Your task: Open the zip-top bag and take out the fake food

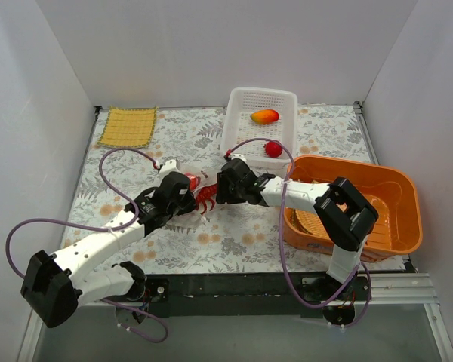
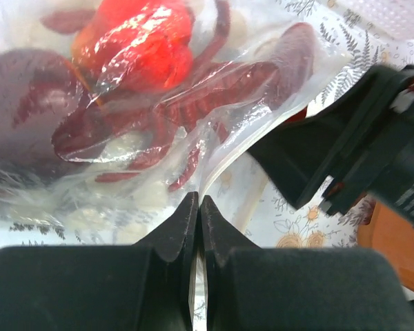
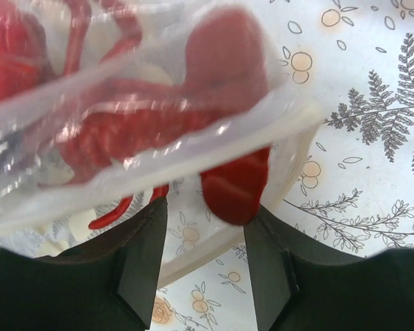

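**Spotter:** Where's the bag?

**Me:** The zip-top bag (image 1: 198, 186) lies mid-table, between my wrists. My left gripper (image 2: 196, 207) is at its nine o'clock and my right gripper (image 3: 207, 210) at its three o'clock.

**Spotter:** What does each one have?

**Me:** The left jaws are pressed together, with the bag's edge film running in between them. I read that as a pinch on the plastic. The right jaws stand apart on either side of the lobster's (image 3: 152, 131) tail end, which seems to poke out past the bag's rim. They're clamped on nothing (whether a pad brushes the tail, I can't tell).

**Spotter:** And the rest of the food?

**Me:** The mango (image 1: 265, 116) and the red round fruit (image 1: 272, 148) sit in the white basket (image 1: 241, 102), at one o'clock from the bag. A dark red piece (image 2: 27, 96) is in the bag beside the lobster.

**Spotter:** How do you do this step well?

**Me:** I'd keep the left pinch firm as an anchor and close the right on the tail alone, with no film caught in the jaws. Then I'd draw it toward three o'clock, low and slow, so the legs don't snag the mouth. If the whole bag drags along, I'd stop and take a new grip.
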`<state>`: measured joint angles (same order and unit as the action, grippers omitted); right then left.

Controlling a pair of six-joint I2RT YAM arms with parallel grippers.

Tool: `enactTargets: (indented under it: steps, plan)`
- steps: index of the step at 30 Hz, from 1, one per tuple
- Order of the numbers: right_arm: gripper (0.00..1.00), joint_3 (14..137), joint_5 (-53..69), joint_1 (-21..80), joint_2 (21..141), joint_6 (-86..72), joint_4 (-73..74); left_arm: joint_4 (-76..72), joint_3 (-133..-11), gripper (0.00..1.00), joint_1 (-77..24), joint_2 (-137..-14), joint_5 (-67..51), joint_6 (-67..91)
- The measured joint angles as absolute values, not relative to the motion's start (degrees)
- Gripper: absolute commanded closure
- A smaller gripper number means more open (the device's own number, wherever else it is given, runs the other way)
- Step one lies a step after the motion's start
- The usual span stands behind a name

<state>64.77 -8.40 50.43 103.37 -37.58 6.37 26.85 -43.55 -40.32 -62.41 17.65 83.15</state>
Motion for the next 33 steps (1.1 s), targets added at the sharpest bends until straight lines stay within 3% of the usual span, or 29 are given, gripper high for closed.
enactTargets:
  steps: [9, 12, 13, 16, 23, 33]
  plan:
    - [0.50, 61.19, -11.05, 50.43, 100.73, -40.56, -1.48, 26.13, -41.23, 1.00, -40.36, -60.53, 16.67, 86.26]
    - [0.62, 60.95, -12.08, 50.43, 100.44, -40.80, -2.98, 25.85, -41.23, 1.00, -40.36, -60.55, 16.56, 86.35]
    - [0.75, 60.95, -12.19, 50.41, 100.44, -40.77, -3.40, 25.74, -41.23, 1.00, -40.36, -60.55, 16.53, 86.35]
    - [0.98, 60.95, -12.71, 50.35, 100.44, -41.41, -5.08, 25.69, -41.39, 1.00, -40.36, -60.55, 16.60, 86.37]
    - [0.99, 65.82, -12.29, 51.09, 99.46, -42.48, -7.88, 25.76, -44.82, 1.00, -40.36, -62.81, 17.89, 86.39]
    - [0.99, 71.22, -16.43, 55.92, 96.01, -37.39, -0.03, 26.76, -54.96, 1.00, -40.05, -71.94, 27.35, 87.61]
